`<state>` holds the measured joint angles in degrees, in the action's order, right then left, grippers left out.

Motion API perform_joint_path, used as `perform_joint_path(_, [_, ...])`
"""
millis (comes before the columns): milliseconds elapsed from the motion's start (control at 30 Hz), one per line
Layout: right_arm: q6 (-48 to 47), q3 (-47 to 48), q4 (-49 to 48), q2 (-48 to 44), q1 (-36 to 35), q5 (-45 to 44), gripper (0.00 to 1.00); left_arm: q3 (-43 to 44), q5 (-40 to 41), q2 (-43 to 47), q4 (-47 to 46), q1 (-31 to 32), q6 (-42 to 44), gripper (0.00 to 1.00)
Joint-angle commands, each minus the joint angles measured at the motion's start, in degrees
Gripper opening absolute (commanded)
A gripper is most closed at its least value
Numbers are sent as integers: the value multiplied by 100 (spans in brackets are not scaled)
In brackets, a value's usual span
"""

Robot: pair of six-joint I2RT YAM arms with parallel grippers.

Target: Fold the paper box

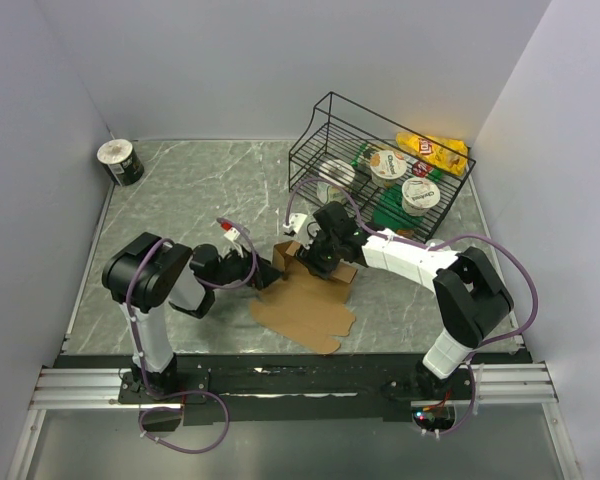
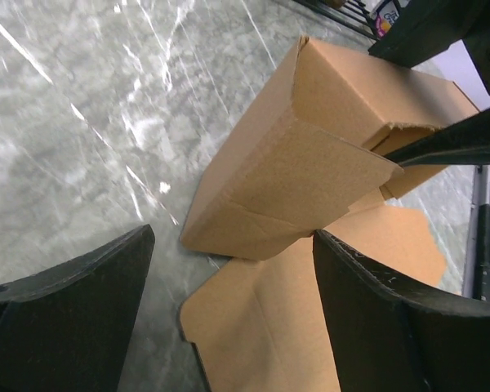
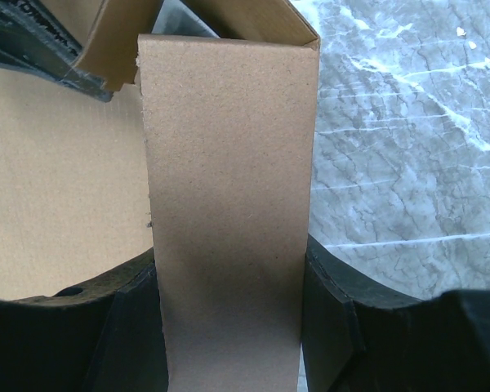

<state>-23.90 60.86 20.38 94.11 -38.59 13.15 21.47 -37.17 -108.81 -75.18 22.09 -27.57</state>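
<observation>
One upright wall of the paper box (image 1: 310,295), half-folded at the table's (image 1: 180,190) centre, sits clamped in my right gripper (image 3: 229,306); my left gripper (image 2: 233,282) gapes beside a flap. Pushing unevenly could buckle that wall.

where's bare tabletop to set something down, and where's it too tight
Widest bare patch: far middle of the table, between the small round container and the wire basket. A smaller strip, near right, between the paper box and the right arm. Crowded: the centre, where the left tool and right tool meet at the box.
</observation>
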Motion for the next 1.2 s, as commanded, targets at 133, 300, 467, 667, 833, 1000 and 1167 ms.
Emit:
perform_joint_path(133, [17,181,-219,-103,36,109,49,515,288,123,-649,120,533,84])
perform_joint_path(300, [8,198,-201,-94,36,144,49,709,570,264,116,314,1078,88])
perform_joint_path(467, [17,207,-184,-85,27,197,49,788,982,352,345,489,1429,87])
perform_joint_path(667, [26,216,-175,-77,27,241,49,823,1396,475,416,665,1772,83])
perform_joint_path(833, [52,233,-166,-50,18,93,49,981,1774,510,732,806,2063,87])
perform_joint_path(1000, [52,242,-148,-41,27,56,49,849,1713,563,617,806,2063,90])
perform_joint_path(1167, [70,251,-140,-32,18,118,49,964,1616,484,548,806,2054,83])
